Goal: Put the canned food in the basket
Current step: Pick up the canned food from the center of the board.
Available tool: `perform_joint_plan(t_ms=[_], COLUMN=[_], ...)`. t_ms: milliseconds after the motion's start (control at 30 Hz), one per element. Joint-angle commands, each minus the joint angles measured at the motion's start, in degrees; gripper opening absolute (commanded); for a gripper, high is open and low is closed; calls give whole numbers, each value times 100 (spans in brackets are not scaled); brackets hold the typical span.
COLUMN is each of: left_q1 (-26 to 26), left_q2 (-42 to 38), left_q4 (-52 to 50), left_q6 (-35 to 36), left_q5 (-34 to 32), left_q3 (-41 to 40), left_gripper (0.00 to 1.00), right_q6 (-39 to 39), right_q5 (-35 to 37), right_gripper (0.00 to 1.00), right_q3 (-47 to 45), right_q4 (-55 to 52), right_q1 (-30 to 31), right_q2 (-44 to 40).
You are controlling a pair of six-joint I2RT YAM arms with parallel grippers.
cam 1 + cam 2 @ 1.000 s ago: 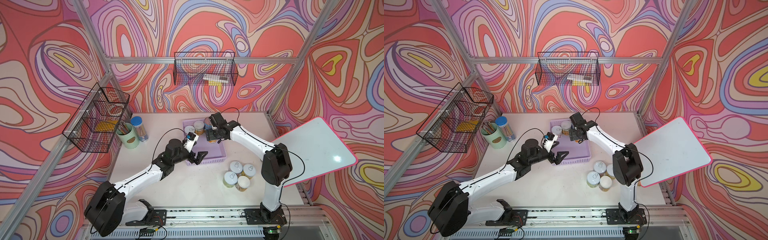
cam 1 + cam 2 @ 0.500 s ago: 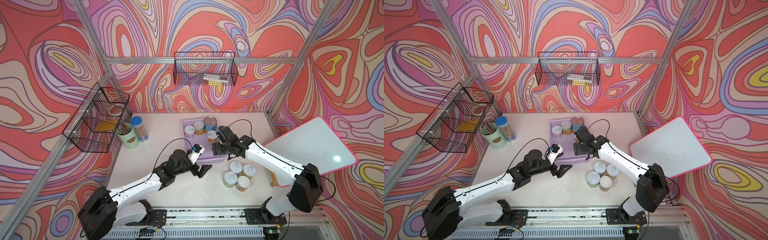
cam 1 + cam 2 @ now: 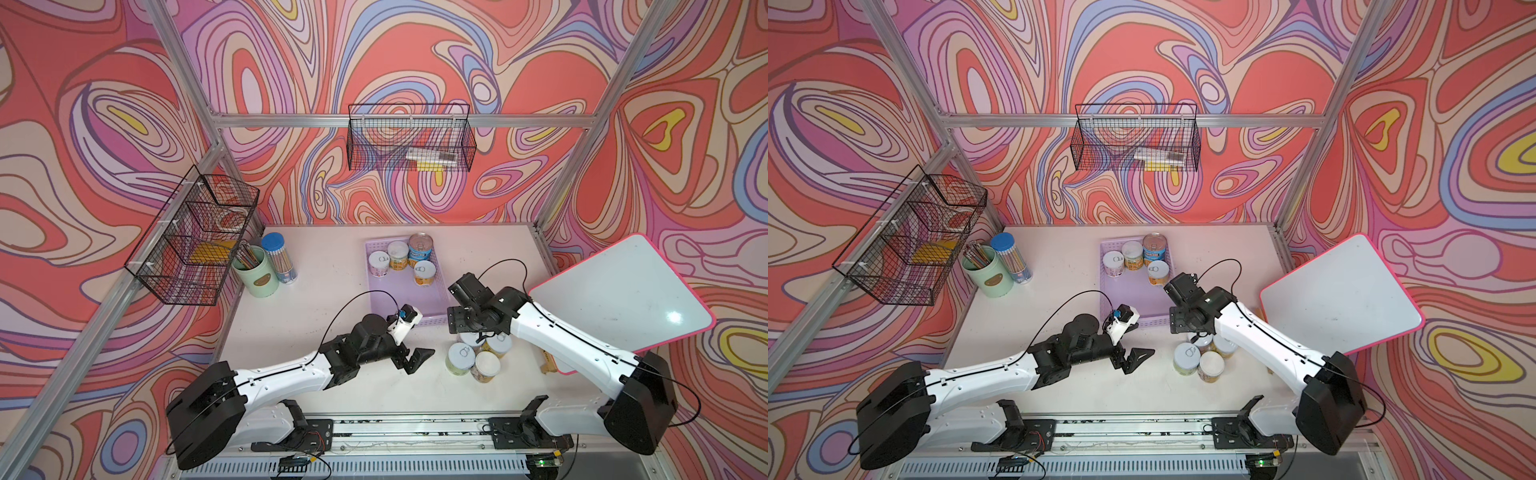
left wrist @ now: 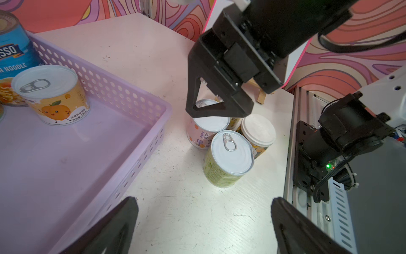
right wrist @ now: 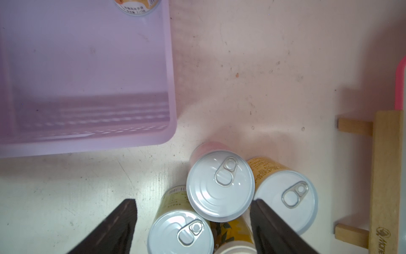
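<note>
Table (image 3: 316, 266): pale top, scuffed. White board (image 3: 619, 299): pink-edged, propped on a wooden stand at the right side. Basket (image 3: 409, 297): lilac, low perforated sides, lying mid-table with its long side running near to far; the near half is bare. Left claw (image 3: 417, 360): jaws spread wide with nothing between them, held over bare table just near of the basket's near edge. Right claw (image 5: 193, 215): jaws partly apart, gripping nothing, poised over the loose cans just right of the basket's near right corner. Tall blue can (image 3: 419, 249): upright in the basket's far right corner. Three short cans (image 3: 398, 255): upright in the basket's far end, beside the tall one. Cluster of four short cans (image 3: 460, 358): upright on the table, packed against one another, outside the basket.
</note>
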Motion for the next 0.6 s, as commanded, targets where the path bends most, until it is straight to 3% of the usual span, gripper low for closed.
perform_joint_plan(t_ms=[0, 200, 567], left_q1=[-201, -542, -794], left_q2=[253, 631, 860], left_q4=[430, 624, 804], left_q6=[-119, -128, -40], left_q5=[-72, -167, -379], left_q3=[186, 341, 440], left_gripper=[99, 99, 99], right_q6=[-9, -363, -775], right_q5=[-292, -676, -749], right_gripper=[83, 83, 86], right_q3=[-172, -107, 31], right_q4=[-66, 86, 64], right_q1=[-316, -685, -1056], right_q2=[-127, 87, 548])
